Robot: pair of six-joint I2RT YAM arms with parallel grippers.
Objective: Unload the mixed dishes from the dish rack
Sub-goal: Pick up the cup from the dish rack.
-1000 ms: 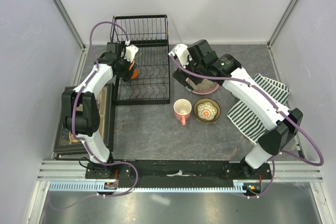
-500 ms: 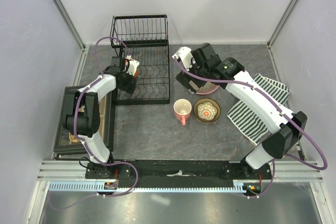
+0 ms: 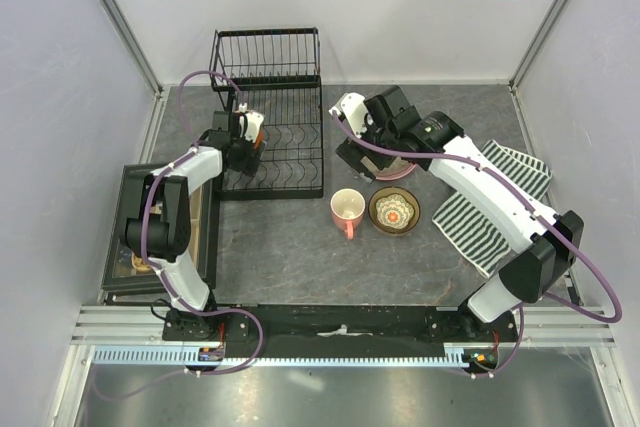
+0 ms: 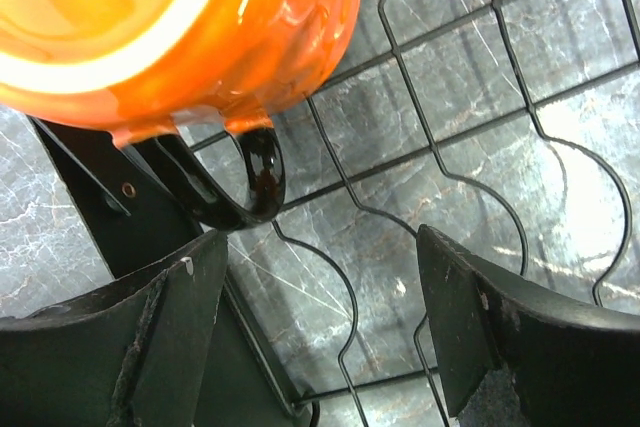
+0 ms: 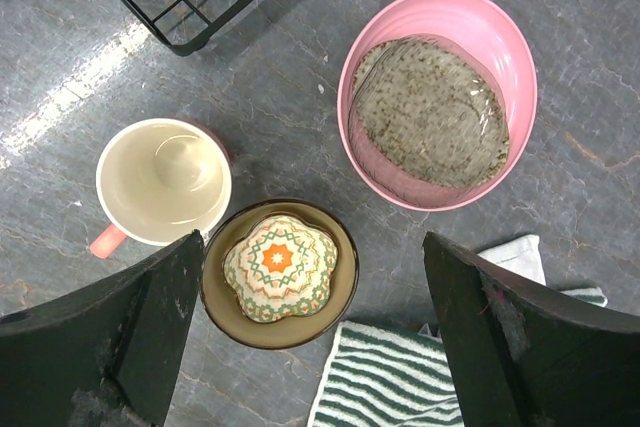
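The orange mug point(image 4: 190, 27) with a black handle point(image 4: 255, 172) rests on the wire base of the dish rack point(image 3: 270, 112), just beyond my left gripper's point(image 4: 320, 317) fingertips. That gripper point(image 3: 244, 150) is open and empty at the rack's left side. On the table right of the rack stand the pink mug point(image 5: 165, 182), the tan-brown bowl point(image 5: 330, 297) with the white patterned bowl point(image 5: 278, 265) upside down in it, and the pink dish point(image 5: 440, 97). My right gripper point(image 5: 310, 317) hangs open and empty above them, over the dish point(image 3: 398, 173).
A striped cloth point(image 3: 490, 202) lies at the right, touching the tan bowl's near side in the right wrist view. A black-framed box of trinkets point(image 3: 160, 227) sits left of the rack, beside the left arm. The rack's upright wire back point(image 3: 268, 52) stands at the far side.
My left arm has drawn back and lowered at the rack's left edge, still open. The right arm shifted slightly above the pink dish. The dishes on the table have not moved.
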